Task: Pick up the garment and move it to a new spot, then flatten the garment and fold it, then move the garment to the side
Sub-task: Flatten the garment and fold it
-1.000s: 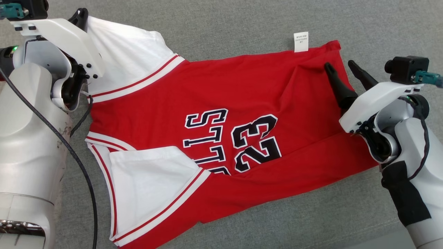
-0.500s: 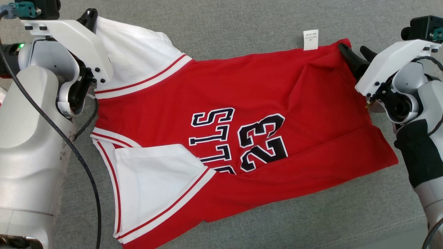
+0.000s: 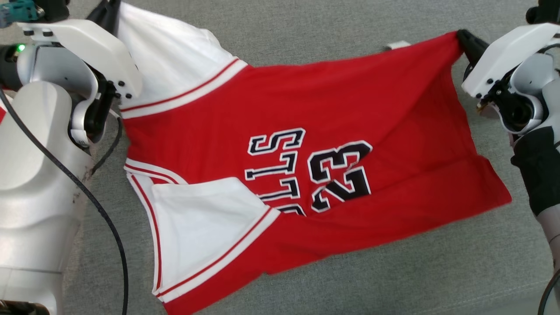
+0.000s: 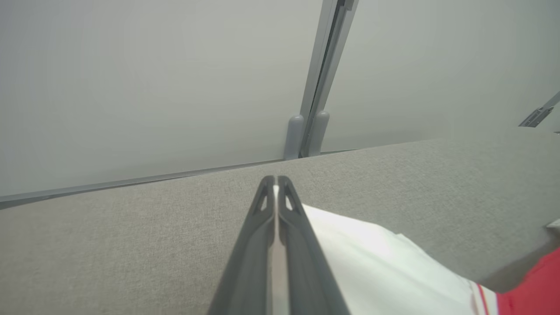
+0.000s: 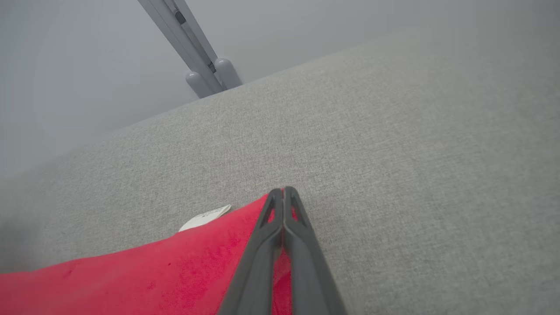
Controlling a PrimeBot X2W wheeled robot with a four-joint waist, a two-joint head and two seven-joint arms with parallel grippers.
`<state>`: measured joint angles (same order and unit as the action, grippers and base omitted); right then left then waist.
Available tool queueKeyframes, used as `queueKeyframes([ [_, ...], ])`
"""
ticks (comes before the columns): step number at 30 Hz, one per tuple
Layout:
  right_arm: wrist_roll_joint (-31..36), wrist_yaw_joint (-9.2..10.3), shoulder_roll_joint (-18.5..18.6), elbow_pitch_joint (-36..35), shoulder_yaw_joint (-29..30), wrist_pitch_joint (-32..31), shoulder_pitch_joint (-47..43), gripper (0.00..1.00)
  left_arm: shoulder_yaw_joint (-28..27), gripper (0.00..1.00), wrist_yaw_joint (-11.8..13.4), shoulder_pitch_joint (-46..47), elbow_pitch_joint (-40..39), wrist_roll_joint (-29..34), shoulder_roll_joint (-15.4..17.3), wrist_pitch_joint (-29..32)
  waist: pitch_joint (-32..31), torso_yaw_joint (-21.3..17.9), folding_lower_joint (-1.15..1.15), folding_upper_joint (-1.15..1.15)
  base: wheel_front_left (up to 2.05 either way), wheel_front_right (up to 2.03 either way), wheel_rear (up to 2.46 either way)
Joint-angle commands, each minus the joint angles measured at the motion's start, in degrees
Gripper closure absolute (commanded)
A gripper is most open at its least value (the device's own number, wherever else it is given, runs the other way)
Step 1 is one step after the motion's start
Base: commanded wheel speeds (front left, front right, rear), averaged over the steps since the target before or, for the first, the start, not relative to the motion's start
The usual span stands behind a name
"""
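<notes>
Where the head view looks down on the grey tabletop (image 3: 328, 26), the garment (image 3: 306, 109) lies spread sideways between the two arms. The left fingers (image 3: 107, 13) meet the far corner of its white shoulder panel. The right fingers (image 3: 469, 43) pinch the far corner of the red hem, and the edge between them runs nearly straight. It is a smooth red jersey with white panels, red-and-white striped trim, and dark letters and a 23 outlined in white. A small white label (image 3: 398, 44) pokes out past the far edge near the right fingers.

In the left wrist view the left fingers (image 4: 258, 249), long, dark and tapering, are pressed together on a thin strip of white cloth. The white panel (image 4: 372, 262) fans away to the right over the coarse woven surface.

In the right wrist view the right fingers (image 5: 262, 253) are closed on the red corner, with red showing in the slit between them. The label (image 5: 204, 217) sits just to their left.
</notes>
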<state>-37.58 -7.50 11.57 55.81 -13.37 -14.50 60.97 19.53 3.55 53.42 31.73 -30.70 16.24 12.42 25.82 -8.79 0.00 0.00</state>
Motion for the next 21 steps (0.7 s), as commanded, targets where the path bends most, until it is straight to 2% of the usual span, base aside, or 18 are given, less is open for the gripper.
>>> queueKeyframes([
  [1, 0.2, 0.02, 0.7, -0.1, -0.4, 1.7, 1.2, 1.00, -0.6, 1.00, -0.3, 1.6, -0.5, 0.7, 0.8, -2.0, 0.2, 0.3, 0.00, 0.00, 0.00, 0.00, 0.00],
  [9, -2.9, 0.02, 3.5, 1.1, -0.8, 8.9, 5.8, 1.00, -0.2, 1.00, -2.2, 6.9, 1.4, 2.0, 0.1, -10.2, 0.9, 2.4, 0.00, 0.00, 0.00, 0.00, 0.00],
  [15, -7.1, 0.02, 5.3, -1.0, -4.5, 7.3, 2.9, 1.00, 0.0, 1.00, -4.0, 4.0, 1.5, -0.2, -1.2, -10.8, -0.3, 3.5, 0.00, 0.00, 0.00, 0.00, 0.00],
  [21, -11.8, 0.02, 8.6, -5.4, -7.7, 5.3, -2.2, 1.00, -0.6, 1.00, -3.8, -3.1, -3.7, -2.8, -1.1, -10.2, -1.9, 4.3, 0.00, 0.00, 0.00, 0.00, 0.00],
])
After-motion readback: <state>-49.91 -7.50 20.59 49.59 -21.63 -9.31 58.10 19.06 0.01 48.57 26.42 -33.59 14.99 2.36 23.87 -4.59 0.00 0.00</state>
